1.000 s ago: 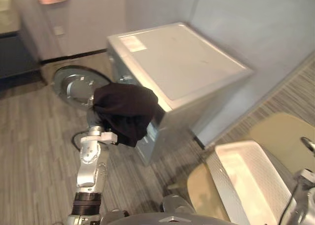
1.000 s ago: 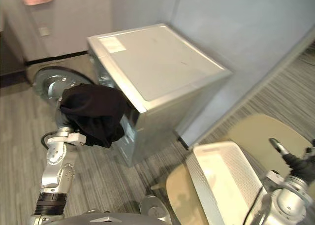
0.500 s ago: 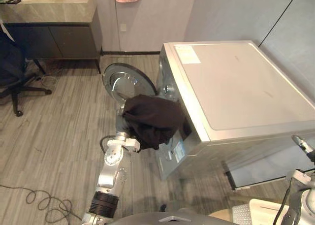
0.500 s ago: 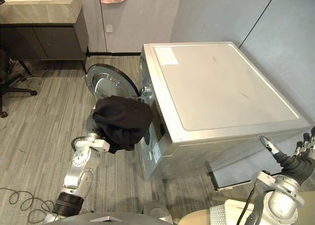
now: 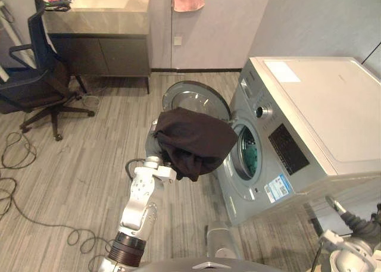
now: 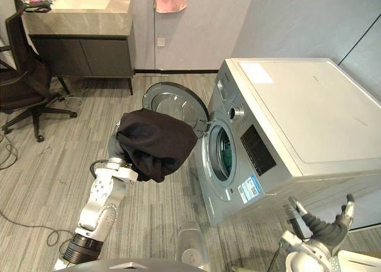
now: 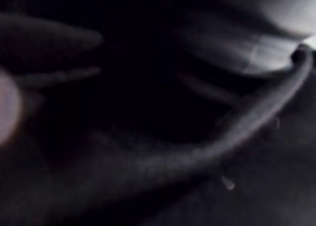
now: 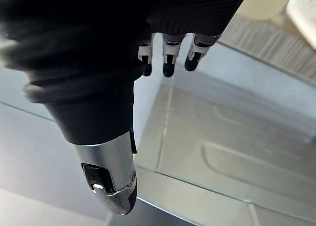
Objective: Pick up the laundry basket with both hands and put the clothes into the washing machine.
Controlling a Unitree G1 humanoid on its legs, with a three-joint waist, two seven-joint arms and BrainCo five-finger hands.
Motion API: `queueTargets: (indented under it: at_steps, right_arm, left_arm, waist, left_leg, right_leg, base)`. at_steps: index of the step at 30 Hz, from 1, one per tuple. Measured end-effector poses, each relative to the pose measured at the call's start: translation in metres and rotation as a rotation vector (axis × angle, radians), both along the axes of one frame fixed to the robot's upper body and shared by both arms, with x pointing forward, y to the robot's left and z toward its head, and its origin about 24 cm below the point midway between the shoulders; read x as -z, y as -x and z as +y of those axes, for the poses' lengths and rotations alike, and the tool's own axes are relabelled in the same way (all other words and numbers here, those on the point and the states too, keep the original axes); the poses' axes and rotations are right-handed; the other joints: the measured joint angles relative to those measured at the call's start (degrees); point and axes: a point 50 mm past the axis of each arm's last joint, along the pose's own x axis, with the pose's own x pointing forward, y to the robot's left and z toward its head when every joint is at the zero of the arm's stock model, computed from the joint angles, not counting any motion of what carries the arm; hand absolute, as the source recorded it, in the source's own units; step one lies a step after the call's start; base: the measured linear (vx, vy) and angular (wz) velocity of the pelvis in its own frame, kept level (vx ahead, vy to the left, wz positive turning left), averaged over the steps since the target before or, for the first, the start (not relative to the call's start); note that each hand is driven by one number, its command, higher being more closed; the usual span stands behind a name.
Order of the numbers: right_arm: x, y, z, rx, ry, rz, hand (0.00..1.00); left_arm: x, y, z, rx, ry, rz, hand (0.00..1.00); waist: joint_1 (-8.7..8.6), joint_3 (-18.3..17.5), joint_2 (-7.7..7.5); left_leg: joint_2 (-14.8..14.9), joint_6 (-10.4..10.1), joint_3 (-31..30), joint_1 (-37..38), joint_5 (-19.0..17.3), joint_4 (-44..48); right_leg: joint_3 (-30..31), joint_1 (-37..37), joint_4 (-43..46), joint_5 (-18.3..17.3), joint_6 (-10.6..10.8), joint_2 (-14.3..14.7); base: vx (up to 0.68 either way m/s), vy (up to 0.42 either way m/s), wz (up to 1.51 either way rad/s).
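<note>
While the eye views show the black garment [image 5: 193, 140] draped over the raised left hand [image 6: 116, 146], before the open door [image 5: 191, 98] of the washing machine [image 5: 315, 117], its wrist view shows dark folds, so I cannot tell its fingers; the right wrist view shows the right hand [image 6: 324, 229] with fingers straight, empty

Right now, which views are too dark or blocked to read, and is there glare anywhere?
Left wrist view: almost black, with the black garment lying against the camera. Eye views: evenly lit; the garment drapes over the left hand; mild reflections on the glass of the open washer door. Right wrist view: well lit, right hand fingers straight.
</note>
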Motion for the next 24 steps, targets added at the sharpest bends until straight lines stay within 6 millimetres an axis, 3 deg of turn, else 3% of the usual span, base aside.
queueTargets:
  at_steps: [1,2,3,5,6,7,8,9,10,11,12,14,16,17,18,19,20,21,23,24]
  right_arm:
    - [0.002,0.003,-0.001,0.006,-0.005,0.013,0.00]
    - [0.009,0.005,-0.001,0.014,-0.026,0.035,0.00]
    - [0.021,0.008,-0.001,0.023,-0.066,0.072,0.00]
    - [0.038,0.013,0.000,0.037,-0.126,0.131,0.00]
    - [0.050,0.019,-0.001,0.062,-0.168,0.173,0.00]
    - [0.063,0.026,0.000,0.077,-0.220,0.222,0.00]
    - [0.079,0.037,0.000,0.117,-0.282,0.268,0.00]
    - [0.091,0.050,-0.001,0.173,-0.334,0.289,0.00]
    - [0.104,0.066,-0.001,0.234,-0.386,0.327,0.00]
    - [0.123,0.085,0.004,0.328,-0.483,0.337,0.00]
    - [0.133,0.094,0.009,0.374,-0.540,0.336,0.00]
    - [0.167,0.112,0.036,0.459,-0.760,0.360,0.00]
    - [0.179,0.102,0.052,0.419,-0.865,0.347,0.00]
    - [0.184,0.091,0.058,0.383,-0.905,0.325,0.00]
    - [0.186,0.090,0.061,0.377,-0.916,0.319,0.00]
    - [0.187,0.084,0.065,0.352,-0.929,0.318,0.00]
    - [0.195,0.070,0.075,0.290,-0.970,0.357,0.00]
    - [0.202,0.059,0.093,0.207,-1.035,0.404,0.00]
    - [0.199,0.035,0.098,0.128,-1.026,0.362,0.00]
    - [0.196,0.015,0.103,0.054,-1.013,0.348,0.00]
  left_arm:
    - [0.000,0.000,0.000,0.002,0.004,0.001,1.00]
    - [0.002,-0.001,0.000,0.004,0.007,0.012,1.00]
    - [0.004,-0.001,0.000,0.004,0.005,0.024,1.00]
    - [0.008,-0.002,0.001,0.000,0.002,0.046,1.00]
    - [0.016,-0.002,0.001,0.004,-0.009,0.083,1.00]
    - [0.024,-0.003,0.002,-0.001,-0.018,0.123,1.00]
    - [0.034,-0.003,0.006,-0.017,-0.023,0.170,1.00]
    - [0.039,-0.001,0.007,-0.022,-0.007,0.200,1.00]
    - [0.042,0.001,0.007,-0.024,-0.001,0.211,1.00]
    - [0.044,0.003,0.008,-0.028,0.021,0.226,1.00]
    - [0.045,0.004,0.009,-0.030,0.033,0.233,1.00]
    - [0.052,0.009,0.012,-0.042,0.056,0.260,1.00]
    - [0.060,0.016,0.014,-0.045,0.057,0.293,1.00]
    - [0.064,0.021,0.014,-0.044,0.060,0.312,1.00]
    - [0.066,0.022,0.013,-0.039,0.060,0.318,1.00]
    - [0.068,0.026,0.009,-0.015,0.059,0.325,1.00]
    - [0.076,0.030,0.014,-0.019,0.041,0.348,1.00]
    - [0.088,0.030,0.017,-0.023,0.019,0.403,1.00]
    - [0.095,0.036,0.021,-0.026,0.015,0.433,1.00]
    - [0.095,0.037,0.021,-0.018,0.009,0.428,1.00]
  waist:
    - [-0.09,0.0,0.37]
    - [-0.50,0.2,0.55]
    - [-0.79,-0.1,0.18]
    - [-1.16,-0.5,-0.02]
    - [-2.01,0.4,2.26]
    - [-2.56,0.9,2.88]
    - [-3.60,1.7,2.76]
    - [-3.31,2.0,2.80]
    - [-2.14,2.3,2.35]
    - [-0.67,2.3,2.28]
    - [-0.26,2.2,2.24]
    - [1.50,2.3,1.73]
    - [2.41,2.3,1.55]
    - [3.64,2.1,1.77]
    - [4.51,2.1,1.87]
    - [5.51,1.2,3.25]
    - [4.80,1.1,2.10]
    - [2.74,0.7,0.46]
    - [5.45,0.4,-0.16]
    - [5.87,0.8,0.56]
  left_leg:
    - [-0.5,0.1,0.5,1.0,0.4,-1.4]
    - [-1.3,0.0,1.7,2.6,0.6,-4.2]
    - [-2.0,-0.3,2.6,4.3,0.6,-6.7]
    - [-2.6,-1.9,4.0,6.1,-0.4,-6.5]
    - [0.0,-2.4,4.8,6.3,-1.6,-1.4]
    - [2.5,-2.3,5.9,4.5,0.3,7.5]
    - [6.5,-1.1,6.6,0.7,8.7,23.0]
    - [10.8,0.0,6.3,-3.0,18.0,34.4]
    - [14.1,0.7,5.9,-5.8,19.8,43.5]
    - [16.2,0.7,3.2,-10.2,19.2,51.5]
    - [16.4,0.8,1.6,-12.8,18.4,53.7]
    - [16.7,1.1,-0.3,-20.2,13.9,51.2]
    - [16.4,1.5,-1.9,-22.2,10.6,38.1]
    - [13.8,0.3,-8.4,-21.8,9.4,23.7]
    - [12.3,0.0,-13.8,-21.1,9.6,16.6]
    - [11.0,-0.7,-21.6,-18.9,14.4,6.3]
    - [9.3,-10.6,-24.3,-17.3,8.7,6.6]
    - [9.0,-9.3,-21.0,-17.6,7.4,8.5]
    - [10.3,-8.3,-12.4,-17.0,6.3,10.5]
    - [12.0,-7.4,-6.3,-16.1,5.8,10.1]
  right_leg:
    - [-2.2,0.0,-2.4,-0.9,0.3,0.7]
    - [-8.5,0.1,-7.5,-2.2,-0.1,1.4]
    - [-16.0,0.3,-12.3,-2.6,-2.0,2.3]
    - [-22.6,2.4,-21.4,-0.9,-6.5,5.2]
    - [-23.3,5.6,-24.4,-0.2,-9.5,7.1]
    - [-23.9,8.3,-25.5,-1.1,-9.1,7.2]
    - [-23.1,12.8,-26.8,-2.4,-8.2,7.2]
    - [-21.7,16.6,-28.4,-3.1,-7.4,7.9]
    - [-19.2,19.7,-29.7,-3.5,-6.7,8.7]
    - [-16.1,23.2,-31.4,-3.7,-6.5,9.1]
    - [-14.4,24.6,-32.3,-3.7,-6.5,9.0]
    - [-4.6,27.7,-34.7,-3.2,-5.7,6.8]
    - [5.2,28.5,-36.7,-2.2,-3.9,4.6]
    - [11.2,27.0,-36.5,-1.8,-2.6,3.2]
    - [13.6,26.0,-36.0,-1.8,-0.6,2.6]
    - [17.2,24.3,-35.2,-3.2,3.1,2.4]
    - [22.8,21.2,-33.6,-5.7,7.6,0.5]
    - [26.4,18.4,-31.6,-4.8,10.1,2.6]
    - [27.6,12.1,-31.5,1.1,9.7,3.3]
    - [23.4,10.0,-34.4,6.9,9.5,2.3]
  base:
    - [0.42,0.224,-0.27]
    - [0.41,0.169,-0.32]
    - [0.44,0.166,-0.31]
    - [0.54,0.153,-0.24]
    - [0.59,0.160,-0.09]
    - [0.62,0.149,0.08]
    - [0.61,0.131,0.06]
    - [0.59,0.111,-0.24]
    - [0.56,0.137,-0.76]
    - [0.53,0.200,-0.90]
    - [0.52,0.229,-1.22]
    - [0.50,0.340,-1.76]
    - [0.57,0.590,-2.40]
    - [0.43,0.601,-2.66]
    - [0.38,0.713,-2.81]
    - [0.25,0.639,-2.66]
    - [0.26,0.701,-2.37]
    - [0.19,0.557,-2.25]
    - [0.14,0.531,-2.30]
    - [0.03,0.392,-2.09]
